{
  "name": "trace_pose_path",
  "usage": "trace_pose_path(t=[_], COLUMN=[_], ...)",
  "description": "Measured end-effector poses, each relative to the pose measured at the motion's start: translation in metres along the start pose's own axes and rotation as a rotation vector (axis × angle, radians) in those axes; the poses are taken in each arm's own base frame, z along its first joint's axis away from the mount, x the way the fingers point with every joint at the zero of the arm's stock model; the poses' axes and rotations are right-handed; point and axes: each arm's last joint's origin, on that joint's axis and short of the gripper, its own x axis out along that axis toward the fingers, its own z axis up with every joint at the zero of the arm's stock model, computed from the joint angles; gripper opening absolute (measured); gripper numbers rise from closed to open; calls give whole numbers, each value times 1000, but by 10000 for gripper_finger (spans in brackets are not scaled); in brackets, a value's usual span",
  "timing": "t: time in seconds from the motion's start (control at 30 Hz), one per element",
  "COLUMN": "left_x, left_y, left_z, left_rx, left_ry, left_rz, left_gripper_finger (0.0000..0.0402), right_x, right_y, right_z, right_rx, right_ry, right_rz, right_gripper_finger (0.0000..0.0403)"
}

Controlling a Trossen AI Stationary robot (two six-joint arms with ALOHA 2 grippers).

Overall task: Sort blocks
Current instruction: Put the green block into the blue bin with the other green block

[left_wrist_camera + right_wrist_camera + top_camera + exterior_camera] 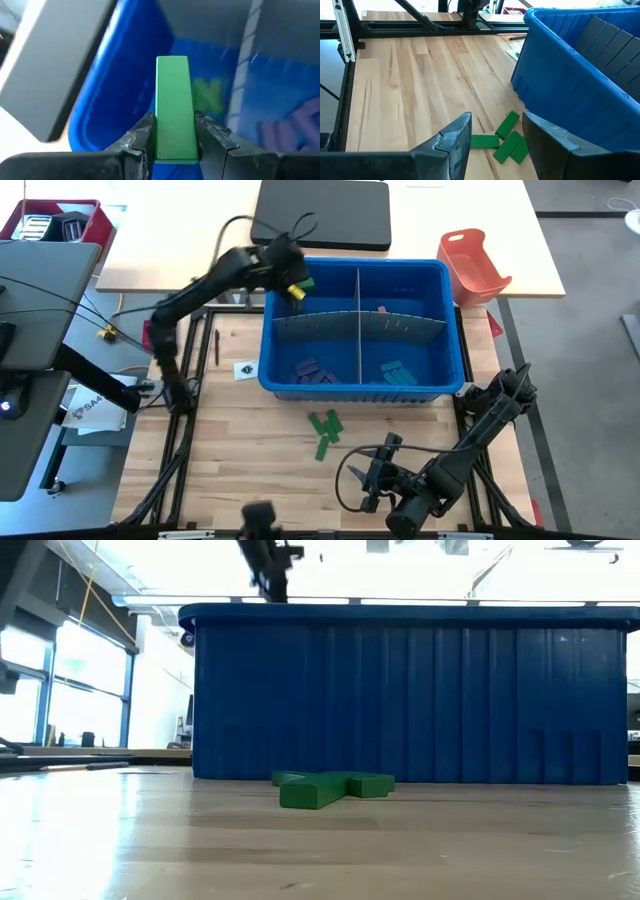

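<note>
A blue bin [360, 330] split by grey dividers [358, 325] stands mid-table. My left gripper [295, 288] hangs over its far left compartment, shut on a green block [173, 100]. Purple blocks [315, 370] lie in the near left compartment, teal ones [398, 372] in the near right, and a pink one [382, 309] in the far right. Several green blocks [325, 430] lie flat on the wood in front of the bin. My right gripper [497, 122] stands part open well above the table, just on the near side of those green blocks [502, 142]. My left gripper pinches the green block by its two long sides [159, 135] between its two fingers [142, 132], close to the block's near end. The fingers slant down toward the bin and lie along the block, which sticks out ahead of them, lifted clear above the bin.
An orange-red tray [475, 265] lies on the white table behind the bin's far right corner, and a black case [325, 215] lies behind the bin. A red box [55, 220] sits at the far left. Bare wood lies to the left of the green blocks.
</note>
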Motion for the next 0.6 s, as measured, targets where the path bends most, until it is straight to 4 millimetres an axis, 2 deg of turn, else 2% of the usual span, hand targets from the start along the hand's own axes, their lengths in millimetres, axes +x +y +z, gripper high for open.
trace_pose_path(t=[0.13,0.27,0.4,0.6], left_x=[53,98,125,147], left_y=[16,16,12,10], left_z=[2,-3,-8,-14], left_rx=[16,42,96,160], left_ry=[132,223,288,326], left_rz=[-72,-138,-172,-200], left_gripper_finger=[96,96,96,96], right_x=[3,4,4,4], right_y=[-1,-2,-2,-2], right_z=[1,2,2,1], right_rx=[4,6,6,6], right_ry=[2,3,3,8], right_rz=[-8,-11,-10,-5], right_gripper_finger=[171,171,171,171])
